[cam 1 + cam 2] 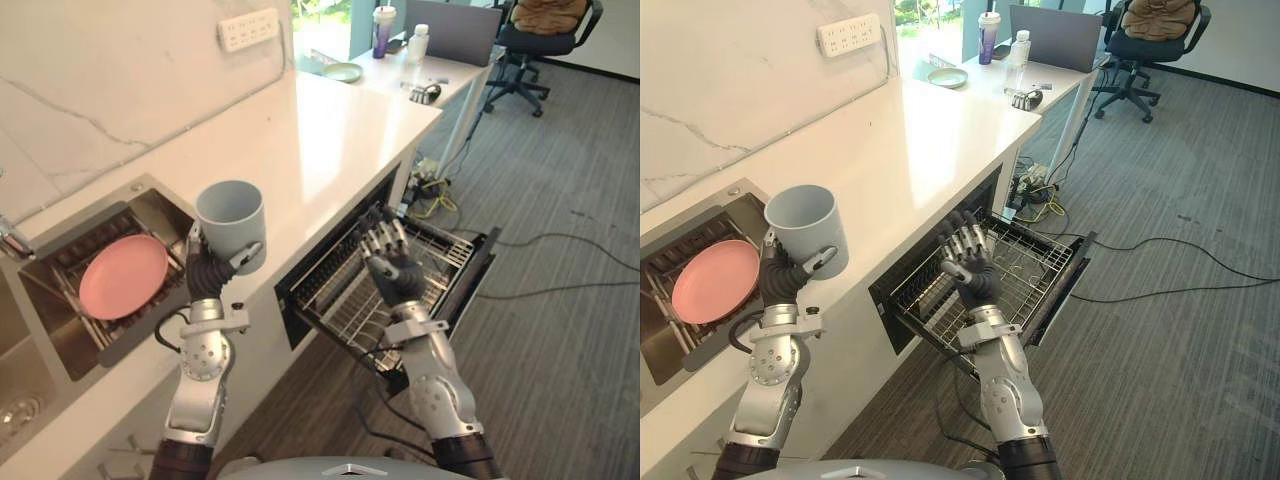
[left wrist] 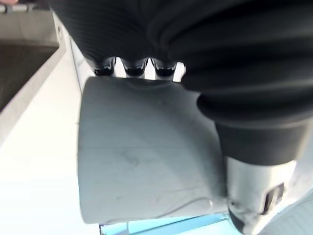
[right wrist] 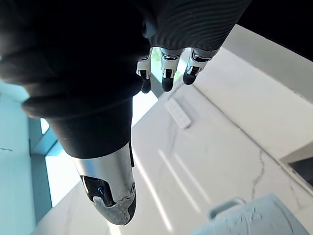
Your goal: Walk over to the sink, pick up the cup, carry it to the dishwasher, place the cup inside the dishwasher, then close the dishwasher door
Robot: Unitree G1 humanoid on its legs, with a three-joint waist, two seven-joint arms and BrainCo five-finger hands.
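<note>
My left hand [image 1: 207, 268] is shut on a pale grey-blue cup [image 1: 231, 222], held upright above the counter's front edge, just right of the sink [image 1: 150, 205]. In the left wrist view the cup [image 2: 142, 152] sits against the palm with fingers and thumb [image 2: 259, 161] wrapped round it. To the right, the dishwasher [image 1: 310, 275] is open, its wire rack [image 1: 425, 250] pulled out. My right hand [image 1: 390, 258] hovers open above that rack, fingers straight and pointing up. The right wrist view shows its fingers [image 3: 166, 73] spread, holding nothing, and the cup [image 3: 249, 218] low down.
A pink plate [image 1: 123, 275] lies in the sink's rack. The white countertop [image 1: 310, 140] runs to a desk with a green plate [image 1: 343, 71], bottles, a laptop and an office chair [image 1: 540, 40]. Cables trail on the grey floor [image 1: 560, 330] right of the dishwasher.
</note>
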